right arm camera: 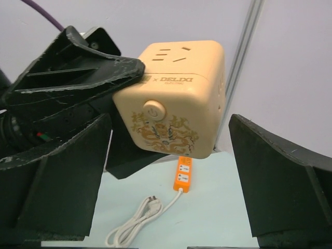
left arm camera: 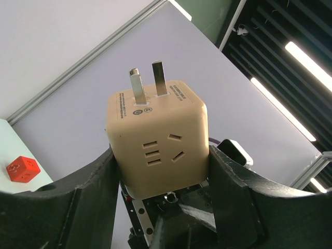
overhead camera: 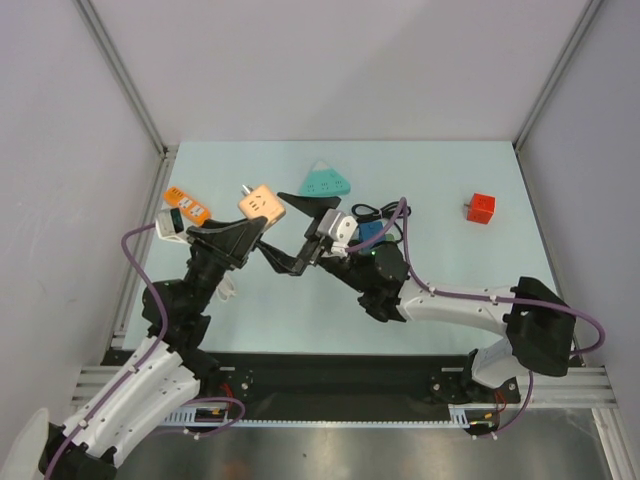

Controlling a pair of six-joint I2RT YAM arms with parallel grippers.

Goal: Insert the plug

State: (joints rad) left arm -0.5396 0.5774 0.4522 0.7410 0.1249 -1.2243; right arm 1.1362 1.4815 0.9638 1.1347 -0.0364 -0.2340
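Observation:
A beige cube adapter is lifted off the table, its two metal plug prongs pointing up and away from the left wrist camera. My left gripper is shut on it, one black finger pressed on each side. From above, the cube hangs over the table's left half, held by the left gripper. My right gripper faces it, open wide. In the right wrist view the cube shows its power button and sits just above the gap of the right gripper, touching neither finger.
An orange power strip with a white coiled cord lies at the far left. A teal triangular socket sits at the back middle and a red cube at the right. A blue item with black cable lies behind the right wrist.

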